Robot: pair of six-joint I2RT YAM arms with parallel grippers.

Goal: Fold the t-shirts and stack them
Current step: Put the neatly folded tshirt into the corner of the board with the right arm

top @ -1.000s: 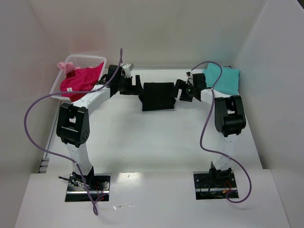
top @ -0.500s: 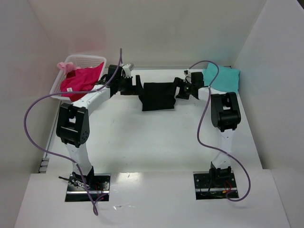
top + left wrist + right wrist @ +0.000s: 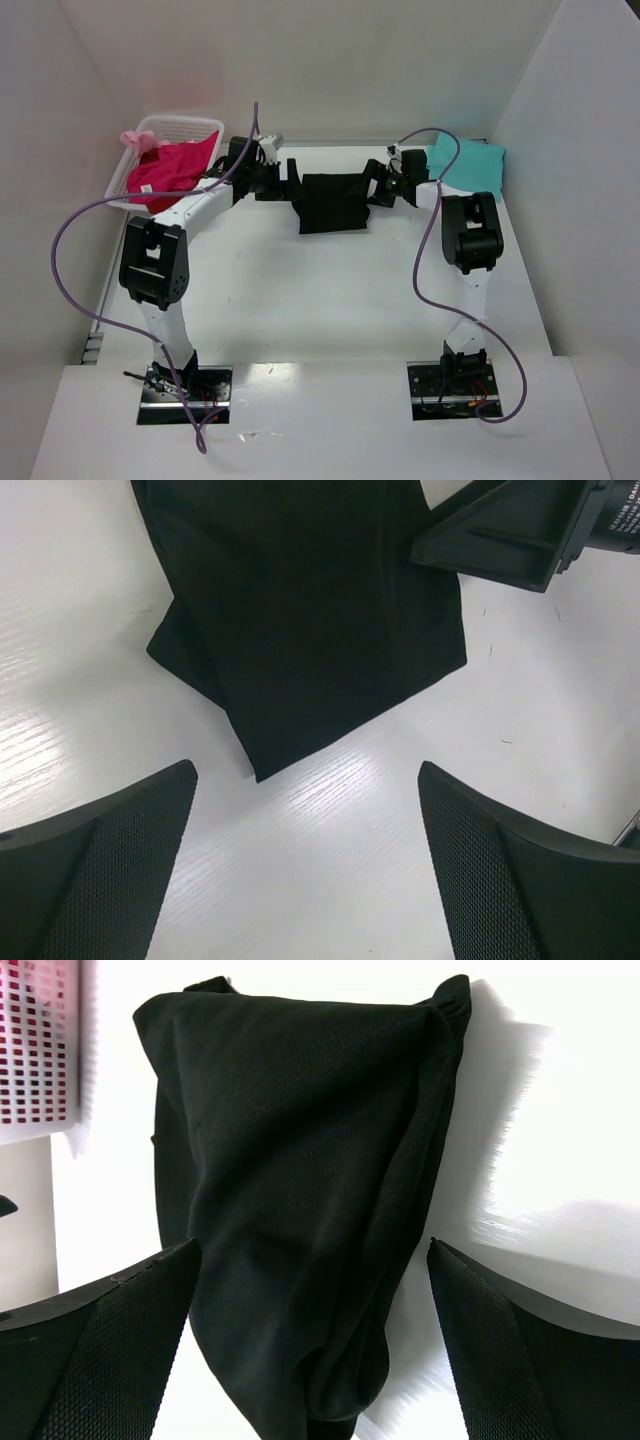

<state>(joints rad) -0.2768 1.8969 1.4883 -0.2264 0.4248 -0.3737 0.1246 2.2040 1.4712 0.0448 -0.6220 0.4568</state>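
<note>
White walled table (image 3: 330, 290) — folded black t-shirt (image 3: 335, 203) mid-back, basket (image 3: 185, 122) perhaps overhanging left

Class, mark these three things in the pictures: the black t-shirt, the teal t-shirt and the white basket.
black t-shirt (image 3: 335, 203): top external view, middle of the folded cloth.
teal t-shirt (image 3: 472, 166): top external view, middle of its visible cloth.
white lattice basket (image 3: 185, 123): top external view, far rim.
</note>
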